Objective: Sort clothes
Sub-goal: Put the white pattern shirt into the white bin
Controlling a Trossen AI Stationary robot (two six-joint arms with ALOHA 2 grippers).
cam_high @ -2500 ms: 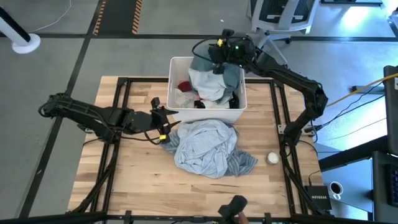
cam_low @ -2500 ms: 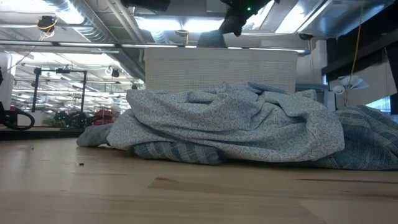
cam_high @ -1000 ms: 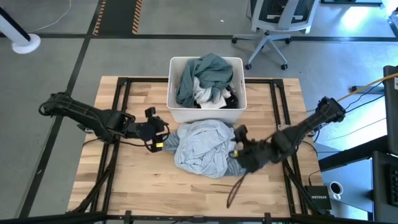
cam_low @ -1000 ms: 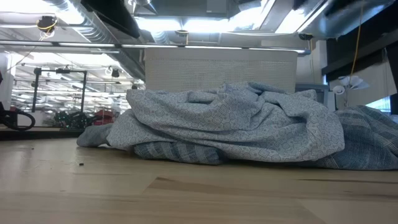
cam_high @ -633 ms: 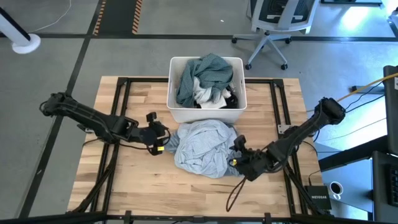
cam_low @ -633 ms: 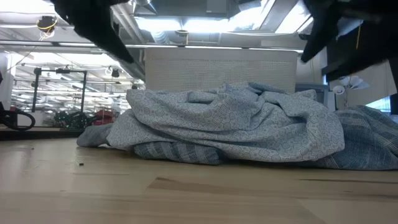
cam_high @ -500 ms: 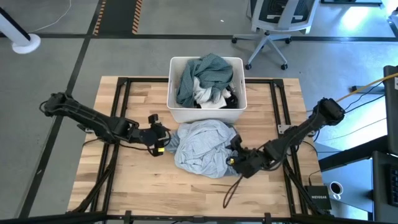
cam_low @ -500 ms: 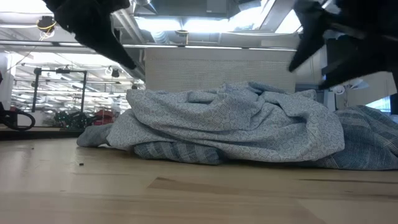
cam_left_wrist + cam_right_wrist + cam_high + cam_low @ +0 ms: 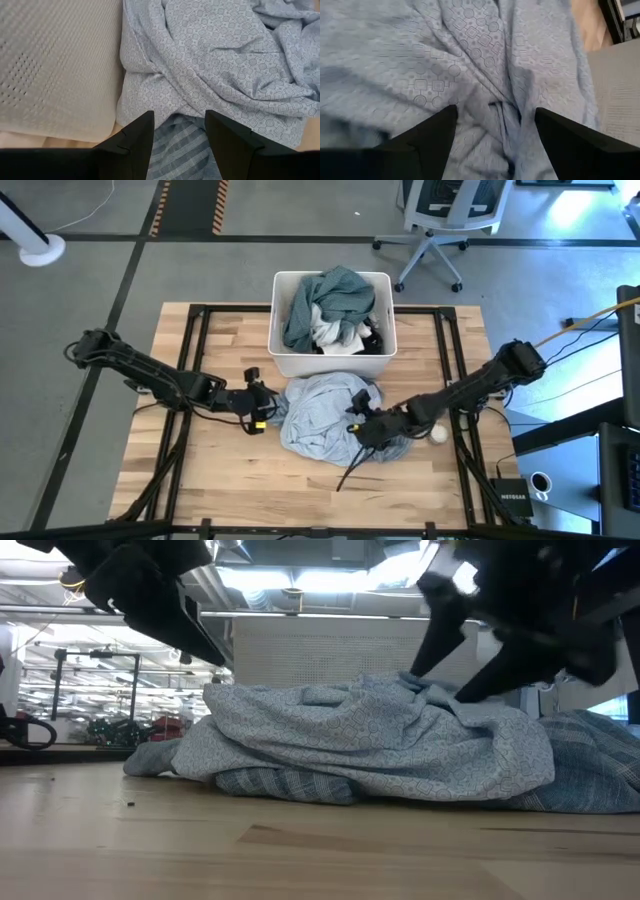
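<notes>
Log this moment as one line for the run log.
left gripper: open, at shirt pile's edge | right gripper: open, over blue patterned shirt | tub: holds clothes

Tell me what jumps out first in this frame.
A crumpled pile of blue-grey patterned shirts lies mid-table, just in front of the white tub stuffed with more clothes. Both arms close in on it: the left gripper open at its left edge, the right gripper open over its right side.
</notes>
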